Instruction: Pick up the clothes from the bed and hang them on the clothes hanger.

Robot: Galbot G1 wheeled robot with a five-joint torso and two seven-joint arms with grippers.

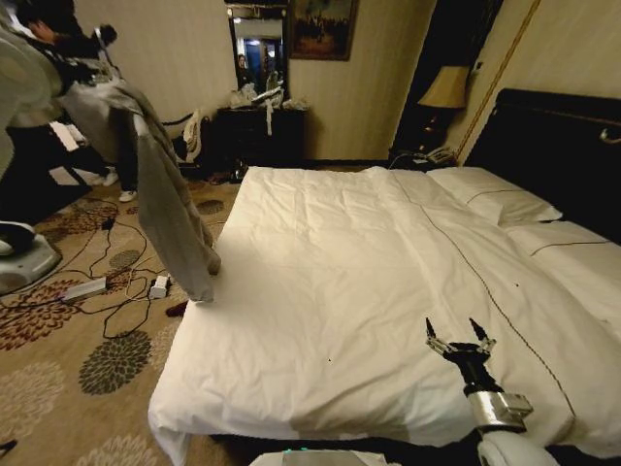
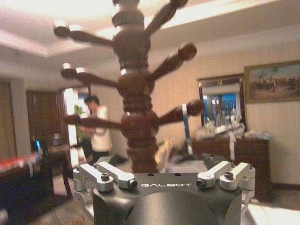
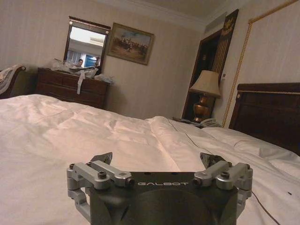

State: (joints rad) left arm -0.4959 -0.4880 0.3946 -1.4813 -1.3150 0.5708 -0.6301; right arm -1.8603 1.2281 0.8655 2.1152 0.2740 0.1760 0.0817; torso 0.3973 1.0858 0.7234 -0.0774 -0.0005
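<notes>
Where the shirt is: the grey shirt [image 1: 160, 194] is off the bed [image 1: 320, 291]. It hangs full length by the bed's left edge, over the carpet [image 1: 58, 388], with its tail about level with the duvet. Its top is bunched up high beside the raised left arm [image 1: 19, 83]. Whether it sits on a hanger or straight on a peg, I can't tell from here.

Left claw: the left gripper [image 2: 159, 164] is up at a turned wooden coat stand [image 2: 133, 93], with the pole right between its jaws. The jaws look spread and there's no cloth between them, so my guess is the stand carries the shirt's weight, not the claw. That's a judgement though.

Why so high: my read is that a long floppy shirt needs the arm way up, or the tail drags over the duvet and the cables on the carpet.

Right claw: the right gripper [image 1: 457, 335] is parked low over the near right corner of the bed, fingers apart, holding nothing. It looks idle there, well away from the shirt.

Bed: just the white duvet and the pillows by the headboard end.

Progress: the pickup looks done, and the hanging looks about done too.
</notes>
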